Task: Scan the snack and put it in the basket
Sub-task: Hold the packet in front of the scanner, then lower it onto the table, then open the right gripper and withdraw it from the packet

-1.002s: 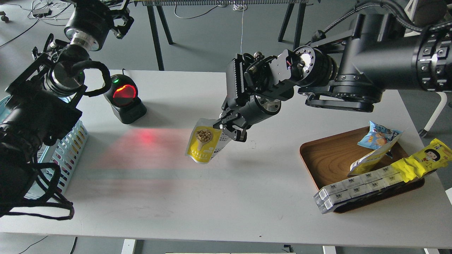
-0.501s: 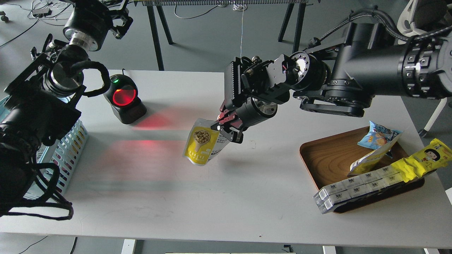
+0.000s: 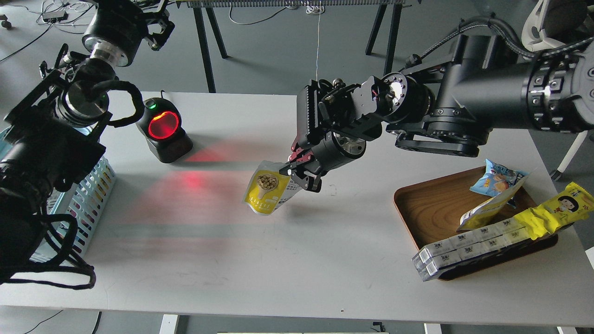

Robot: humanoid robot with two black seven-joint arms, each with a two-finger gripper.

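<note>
The snack, a small pouch with a yellow front showing a spoonful of tan beans, hangs just above the table's middle. My right gripper is shut on its top edge, reaching in from the right. The pouch's yellow front faces up and left; its white printed side shows on the right. The light blue slotted basket stands at the table's left edge, mostly hidden behind my left arm. My left gripper is raised at the top left, far from the pouch; its fingers cannot be told apart.
A black barcode scanner with a glowing red window stands back left and throws red light on the table. A brown wood-grain tray at the right holds a small blue packet, a long yellow packet and white boxes.
My right gripper with the pouch sank slightly, staying near the table's middle. The right arm's wrist turned a little. The left arm has not moved.
</note>
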